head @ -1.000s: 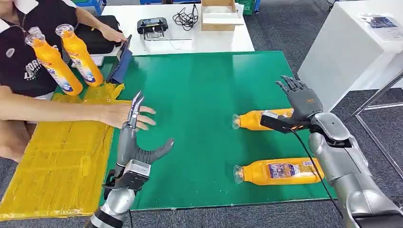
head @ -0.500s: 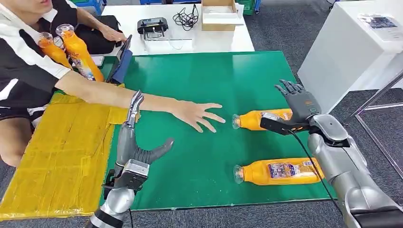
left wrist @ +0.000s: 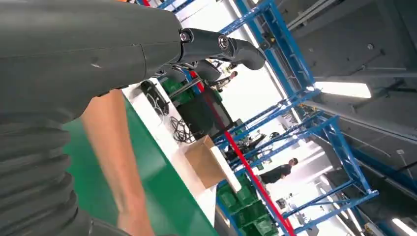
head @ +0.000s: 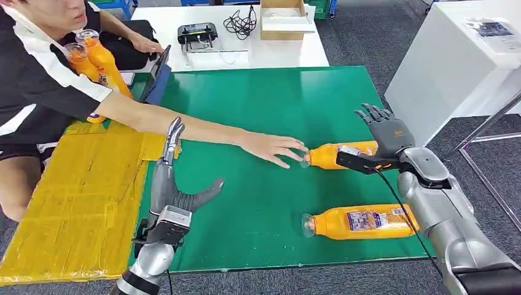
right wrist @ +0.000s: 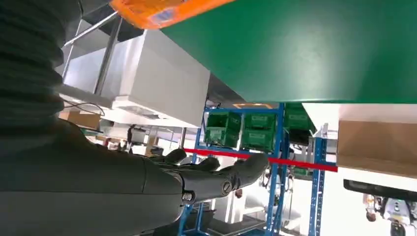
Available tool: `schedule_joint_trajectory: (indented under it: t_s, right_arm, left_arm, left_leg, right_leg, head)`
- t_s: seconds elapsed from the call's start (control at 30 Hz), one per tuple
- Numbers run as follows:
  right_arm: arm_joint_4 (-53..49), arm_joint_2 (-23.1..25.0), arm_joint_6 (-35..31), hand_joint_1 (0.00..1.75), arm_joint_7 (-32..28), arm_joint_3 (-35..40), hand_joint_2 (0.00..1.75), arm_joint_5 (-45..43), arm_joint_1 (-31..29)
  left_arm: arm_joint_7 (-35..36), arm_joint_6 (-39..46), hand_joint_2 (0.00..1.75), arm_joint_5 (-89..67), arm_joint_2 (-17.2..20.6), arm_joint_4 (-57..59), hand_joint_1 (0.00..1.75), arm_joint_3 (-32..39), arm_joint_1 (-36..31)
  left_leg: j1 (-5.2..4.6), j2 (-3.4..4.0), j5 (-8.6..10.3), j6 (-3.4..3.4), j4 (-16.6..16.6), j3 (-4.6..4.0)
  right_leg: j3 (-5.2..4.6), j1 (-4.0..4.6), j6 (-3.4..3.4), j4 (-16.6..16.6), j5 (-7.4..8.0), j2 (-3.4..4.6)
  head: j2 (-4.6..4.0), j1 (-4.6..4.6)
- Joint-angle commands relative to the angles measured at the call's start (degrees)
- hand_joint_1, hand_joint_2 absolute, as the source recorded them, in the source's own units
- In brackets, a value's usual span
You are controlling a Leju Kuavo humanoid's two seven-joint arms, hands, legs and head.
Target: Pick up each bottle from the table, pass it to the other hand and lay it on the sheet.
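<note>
Two orange bottles lie on the green mat (head: 258,104): the far bottle (head: 335,154) and the near bottle (head: 359,222), caps pointing left. My right hand (head: 384,138) hovers open just over the far bottle's base end, fingers spread, holding nothing. A person's hand (head: 273,147) reaches across the mat and touches the far bottle's cap. My left hand (head: 175,178) stands open by the mat's left edge, fingers up, beside the yellow sheet (head: 74,203). The person holds two more orange bottles (head: 92,58) against their chest at far left.
A white table (head: 227,37) behind the mat carries a cardboard box (head: 282,18), cables and a black device. A white cabinet (head: 454,55) stands at right. The person's forearm (head: 184,126) stretches over the mat between my hands.
The person's arm has stretched rightward across the mat until their hand touches the far bottle's cap. My right hand has shifted slightly; my left hand has stayed still.
</note>
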Motion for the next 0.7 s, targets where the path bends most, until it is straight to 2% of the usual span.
schedule_joint_trajectory:
  t_s: [0.03, 0.7]
  right_arm:
    - [5.0, 0.9, -0.2, 0.00, 0.1, 1.0, 1.75, -0.3, -3.4]
    - [6.4, 1.9, 1.0, 0.00, -0.4, 1.5, 1.75, -0.5, -3.9]
  left_arm:
    - [0.0, 0.2, 1.75, 0.2, 0.2, 3.3, 0.00, 0.8, -1.9]
    - [0.1, 0.0, 1.75, 0.4, 0.2, 4.0, 0.00, 0.9, -2.3]
  left_leg:
    - [-0.01, -0.10, -0.02, -0.02, 0.0, 0.11]
    - [0.00, -0.07, -0.04, -0.04, 0.0, 0.17]
  right_leg:
    - [0.09, -0.03, -0.05, 0.0, -0.02, 0.14]
    - [0.12, -0.03, -0.07, 0.0, -0.02, 0.23]
  head:
    - [0.00, -0.02]
    - [0.00, -0.02]
